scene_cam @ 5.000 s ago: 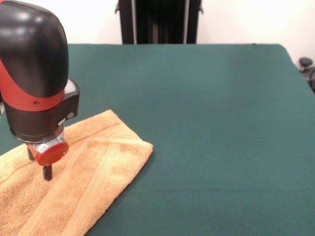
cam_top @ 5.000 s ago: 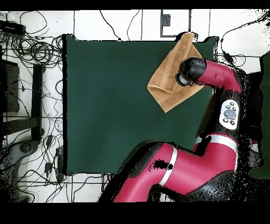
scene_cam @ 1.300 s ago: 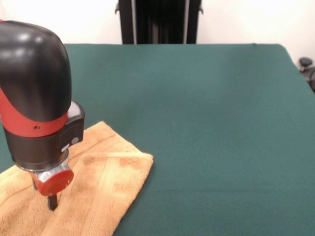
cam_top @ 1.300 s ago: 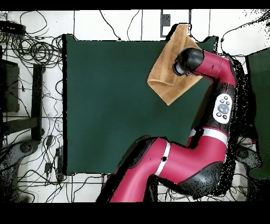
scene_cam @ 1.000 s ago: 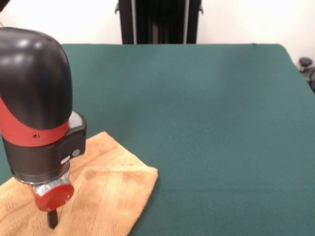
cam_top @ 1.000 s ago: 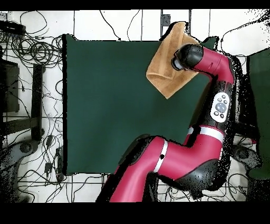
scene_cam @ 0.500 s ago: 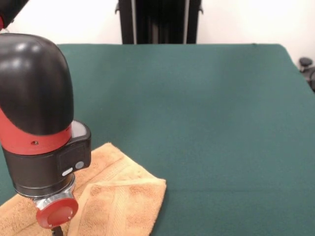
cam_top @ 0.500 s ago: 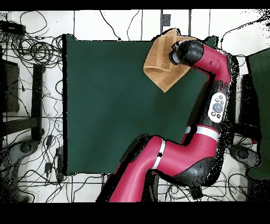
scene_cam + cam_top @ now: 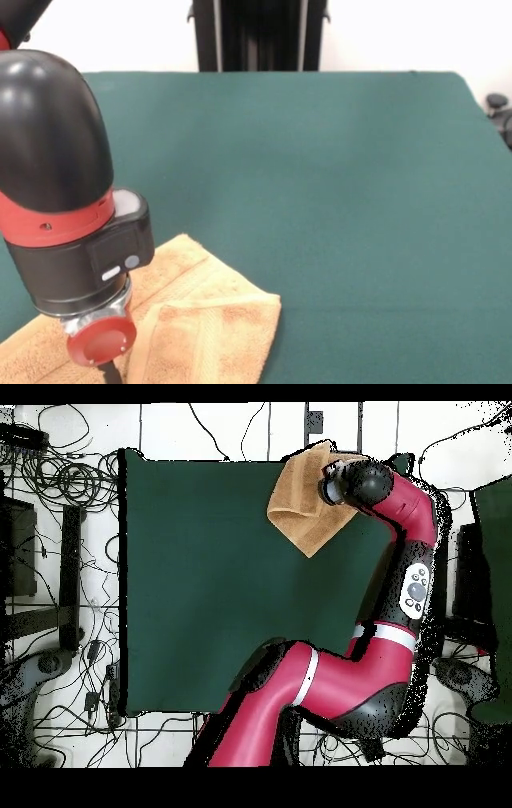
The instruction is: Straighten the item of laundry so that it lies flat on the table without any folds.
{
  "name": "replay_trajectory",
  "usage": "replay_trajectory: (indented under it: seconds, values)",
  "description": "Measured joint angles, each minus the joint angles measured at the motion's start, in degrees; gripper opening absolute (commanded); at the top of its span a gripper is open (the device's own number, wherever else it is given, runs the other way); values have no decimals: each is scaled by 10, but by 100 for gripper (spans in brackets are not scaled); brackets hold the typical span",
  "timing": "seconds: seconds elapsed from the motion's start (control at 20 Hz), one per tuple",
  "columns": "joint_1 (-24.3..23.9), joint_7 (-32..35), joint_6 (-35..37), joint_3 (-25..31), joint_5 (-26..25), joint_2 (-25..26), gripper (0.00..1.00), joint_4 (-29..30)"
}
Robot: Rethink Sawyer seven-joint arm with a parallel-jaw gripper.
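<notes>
The item of laundry (image 9: 204,332), a golden-tan towel, lies folded over itself at the table's (image 9: 360,200) near left corner, and its lower part runs off the picture's bottom. From overhead the towel (image 9: 298,512) sits at the table's (image 9: 200,584) top edge, one corner reaching past it. My gripper (image 9: 107,374) hangs below the black and red wrist, down at the towel's left part and mostly cut off by the picture's bottom edge. Overhead, the wrist (image 9: 352,482) covers the gripper.
A black stand (image 9: 260,36) rises behind the table's far edge. A dark object (image 9: 500,112) sits off the table's right side. Overhead, cables (image 9: 60,474) lie on the floor left of the table, and the red arm (image 9: 405,574) runs along its right side.
The wrist has moved toward the table's near edge and slightly right. The towel has slid along with it, its folded corner shifting right and nearer; overhead it moved up and left.
</notes>
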Motion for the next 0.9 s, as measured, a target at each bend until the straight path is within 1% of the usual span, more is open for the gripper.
replay_trajectory:
  seconds: [0.3,0.5,0.7,0.9]
  values:
    - [-2,0,0,-1,-1,-63,100,123]
    - [-3,0,0,-5,-4,-90,100,176]
    - [-3,0,0,-9,-14,-103,100,203]
    - [-3,0,1,-10,-28,-108,100,211]
